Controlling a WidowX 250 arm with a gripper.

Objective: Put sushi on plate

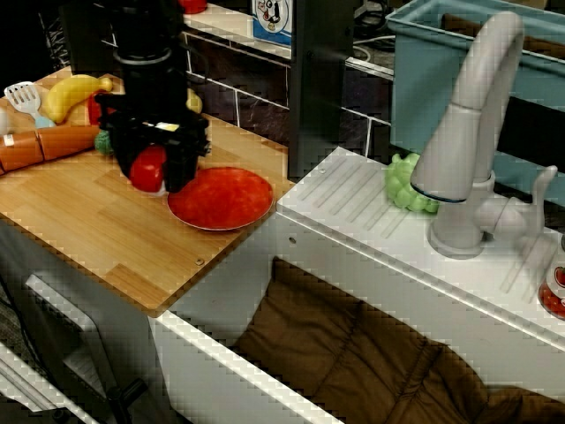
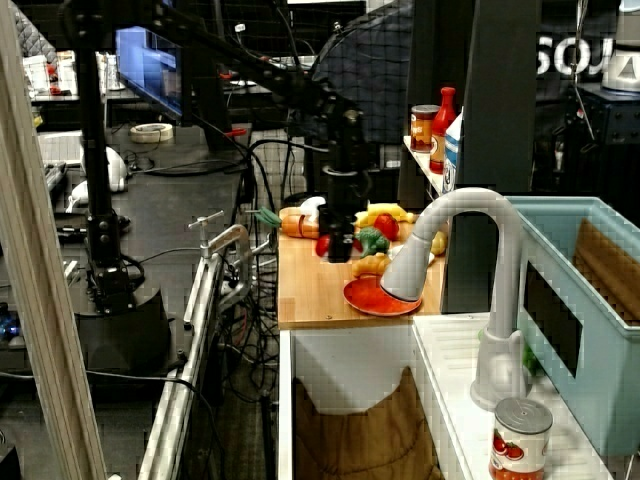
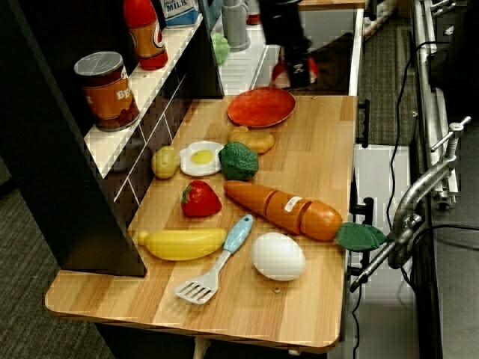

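In the view from over the sink, the sushi (image 1: 147, 166) shows a glossy red top with a sliver of white beneath. My black gripper (image 1: 157, 180) is shut on it. It hangs just above the wooden counter, beside the left rim of the red-orange plate (image 1: 221, 196) and not over it. In the view along the counter, the gripper (image 3: 296, 72) stands at the far end by the plate (image 3: 262, 106), and red from the sushi (image 3: 281, 72) shows beside the fingers. The distant side view shows the gripper (image 2: 338, 250) a little behind the plate (image 2: 375, 297).
Toy foods lie behind the plate: croissant (image 3: 251, 139), fried egg (image 3: 200, 157), broccoli (image 3: 238, 161), strawberry (image 3: 200, 200), carrot (image 3: 284, 209), banana (image 3: 183, 243), spatula (image 3: 217, 265), egg (image 3: 278, 256). A white faucet (image 1: 468, 132) and a sink (image 1: 221, 362) adjoin the plate's side.
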